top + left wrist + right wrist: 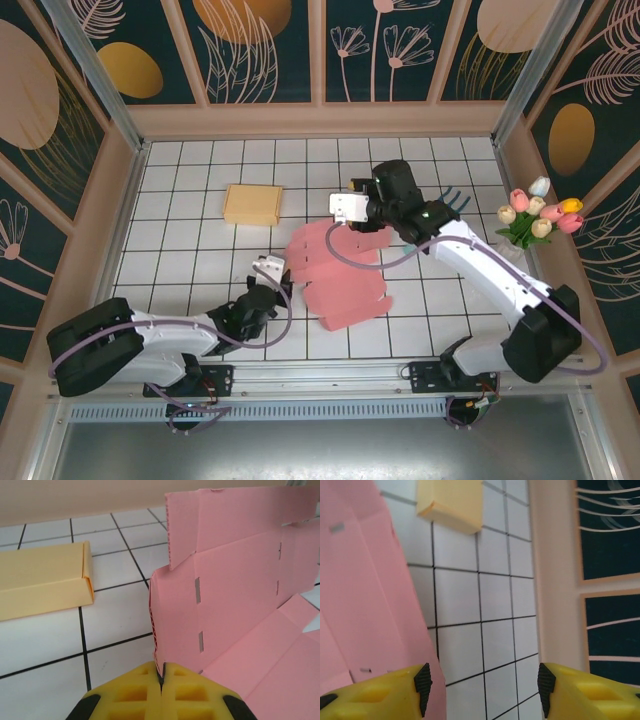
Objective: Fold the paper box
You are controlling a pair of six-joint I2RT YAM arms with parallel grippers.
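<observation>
Illumination: bright, even and diffuse, falling from overhead. Top external view: sharp throughout. The arms and the pink cardboard sheet [340, 290] cast faint, soft-edged shadows on the white tiled table [190, 210]. The walls lean outward toward the frame edges. Left wrist view: sheet in focus, corrugated edge crisp; left gripper [161, 680] at the bottom edge soft. Right wrist view: soft overall; right gripper [480, 685] blurred, sheet beside it smeared, wall panels [610, 535] slightly hazy.
</observation>
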